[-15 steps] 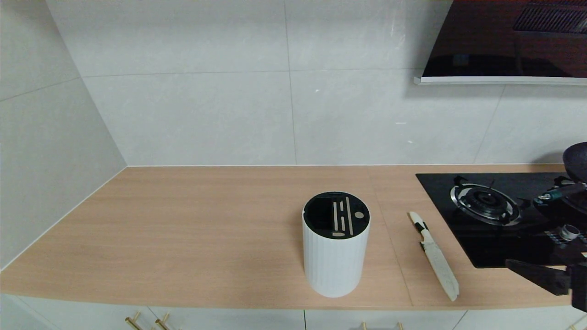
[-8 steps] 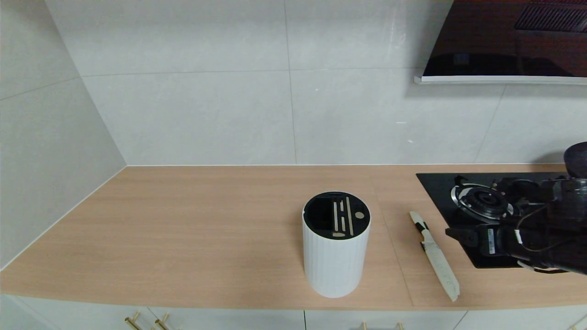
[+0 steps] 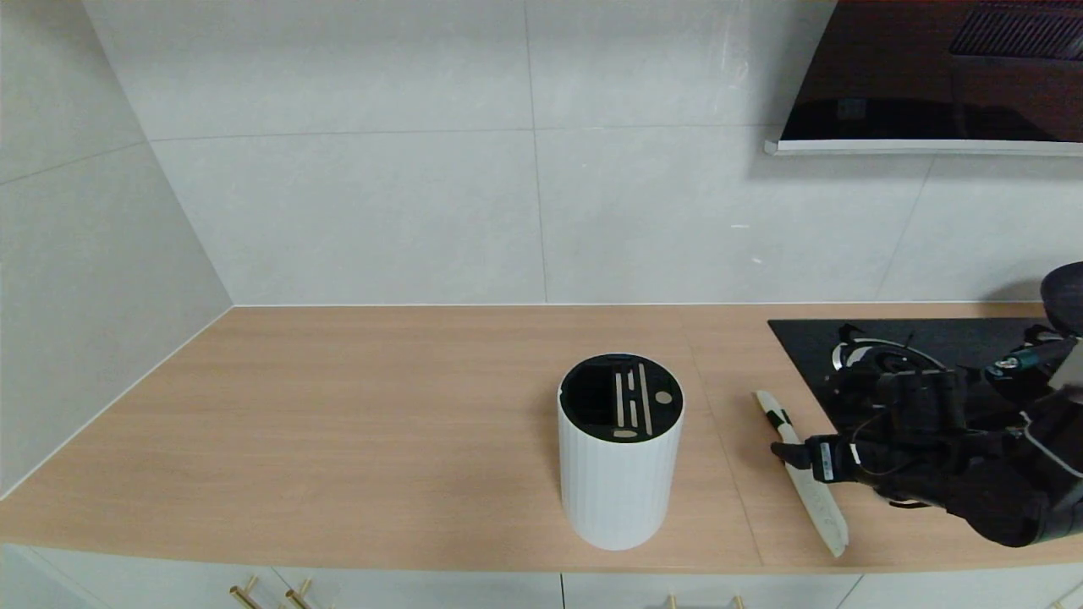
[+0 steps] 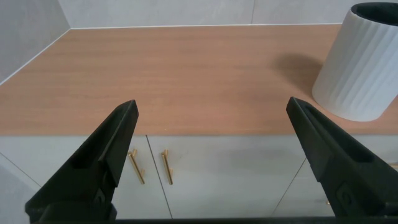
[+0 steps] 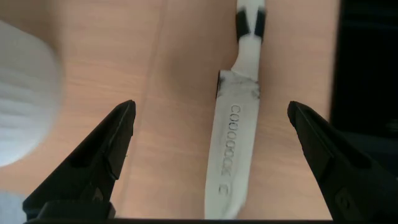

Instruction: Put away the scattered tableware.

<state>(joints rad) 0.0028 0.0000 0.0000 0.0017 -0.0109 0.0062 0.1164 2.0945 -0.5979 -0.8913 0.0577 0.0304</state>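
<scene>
A white knife (image 3: 805,482) with a black-banded handle lies flat on the wooden counter (image 3: 381,423), between the hob and a white ribbed knife holder (image 3: 620,474). The holder's black top (image 3: 622,397) has several slots. My right gripper (image 3: 802,458) hovers just above the knife's middle, open. In the right wrist view the knife (image 5: 235,143) lies between the spread fingers (image 5: 99,168) of the right gripper (image 5: 210,111), with the holder (image 5: 25,93) blurred at the side. My left gripper (image 4: 211,106) is open and empty in front of the counter's edge, with the holder (image 4: 364,62) off to one side.
A black gas hob (image 3: 812,338) with a burner (image 3: 880,351) sits right of the knife, and a dark pan (image 3: 1066,296) is at the far right edge. A range hood (image 3: 931,76) hangs above. Tiled walls close the back and left. Cabinet doors with gold handles (image 4: 166,168) are below the counter.
My right arm has swung in from the right edge, moving left across the hob until its open gripper hangs over the knife. The knife and holder have not moved.
</scene>
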